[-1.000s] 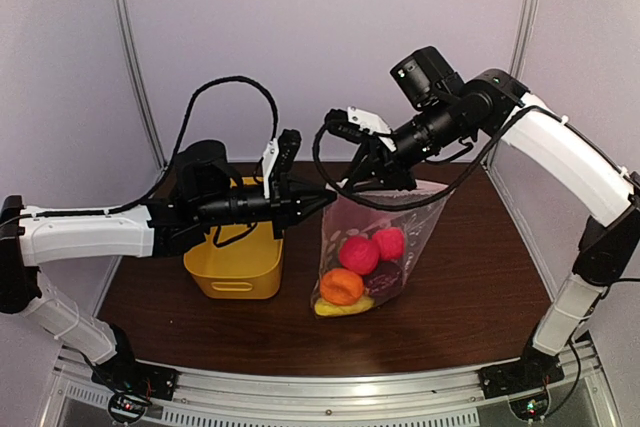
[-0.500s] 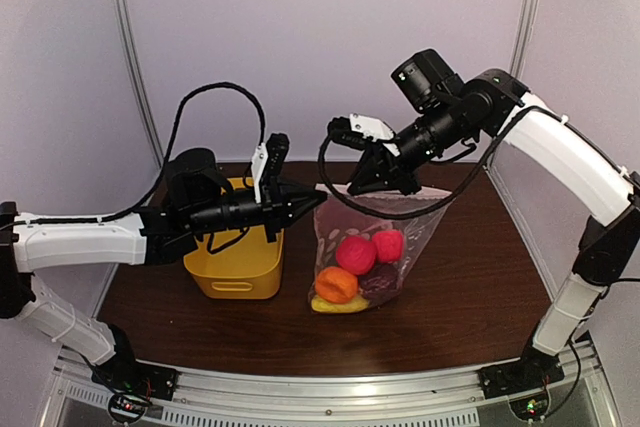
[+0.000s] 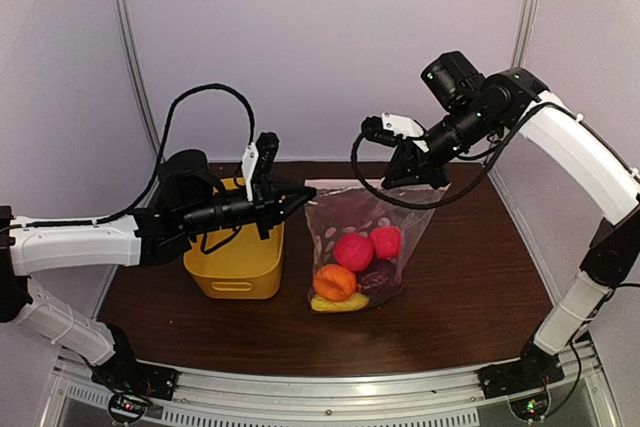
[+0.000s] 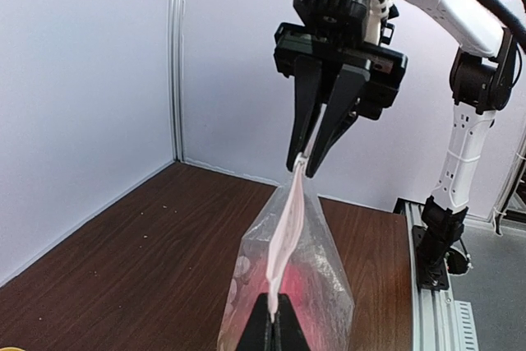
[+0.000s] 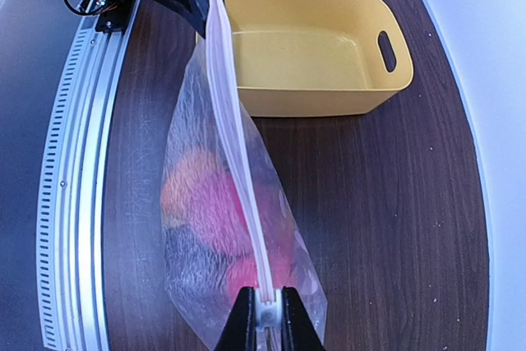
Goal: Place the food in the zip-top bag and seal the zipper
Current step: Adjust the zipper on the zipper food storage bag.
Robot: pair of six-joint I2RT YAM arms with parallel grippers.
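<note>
The clear dotted zip-top bag (image 3: 365, 247) hangs upright over the table, held by its mouth edge at the left end and partway along. Inside lies the food (image 3: 352, 252): two red pieces, an orange one, a dark purple one and a yellow one. My left gripper (image 3: 305, 194) is shut on the zipper's left end (image 4: 283, 240). My right gripper (image 3: 408, 175) is shut on the zipper partway along, gripping the white slider (image 5: 266, 311). The zipper strip (image 5: 234, 145) runs taut between the two grippers. The right gripper also shows in the left wrist view (image 4: 304, 162).
The yellow basket (image 3: 240, 262) stands just left of the bag, under my left arm; it also shows in the right wrist view (image 5: 312, 47) with nothing visible inside. The table's metal rail (image 5: 78, 162) runs along the near edge. White walls close the back and sides.
My right gripper has moved right along the bag's top edge, away from the left gripper. My left gripper has drawn back slightly left. The bag mouth is now stretched longer between them.
</note>
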